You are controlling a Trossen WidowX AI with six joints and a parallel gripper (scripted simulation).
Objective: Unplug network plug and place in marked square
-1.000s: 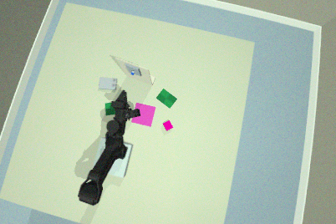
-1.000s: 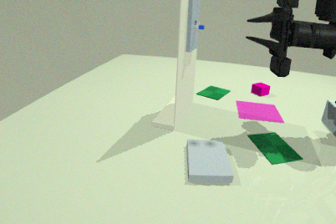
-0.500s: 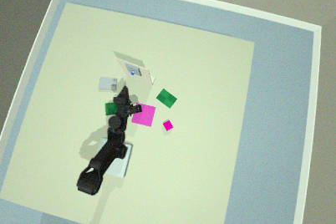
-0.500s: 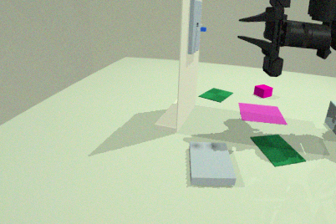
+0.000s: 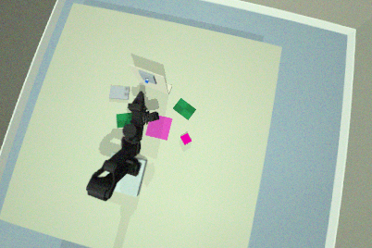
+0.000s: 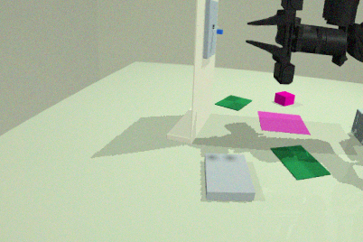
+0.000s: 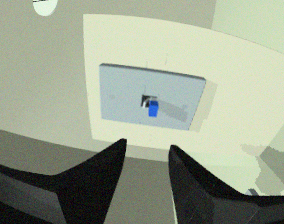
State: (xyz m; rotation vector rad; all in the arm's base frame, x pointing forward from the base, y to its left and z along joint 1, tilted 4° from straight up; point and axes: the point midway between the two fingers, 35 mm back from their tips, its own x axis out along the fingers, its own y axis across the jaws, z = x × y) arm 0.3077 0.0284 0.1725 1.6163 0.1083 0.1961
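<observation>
The blue plug (image 5: 146,80) (image 6: 219,32) (image 7: 153,108) sits in the dark socket opening of a grey-blue plate (image 6: 210,37) (image 7: 123,102) on the upright cream panel (image 6: 202,91) (image 7: 94,45). Its thin tab is too small to make out. My gripper (image 5: 142,93) (image 6: 246,32) (image 7: 148,147) is partly open, with nothing between its fingers. It hangs in the air in front of the panel, roughly at the plug's height and short of it, with one finger above the other in the exterior view. The pink square (image 5: 162,128) (image 6: 284,123) lies flat on the table, behind the gripper.
A flat grey box (image 5: 118,93) (image 6: 229,177) lies near the panel's foot. One green patch (image 5: 184,108) (image 6: 233,102) lies beyond the pink square, another green patch (image 5: 122,120) (image 6: 300,162) partly under the arm. A small magenta cube (image 5: 186,139) (image 6: 284,98) stands beside the pink square.
</observation>
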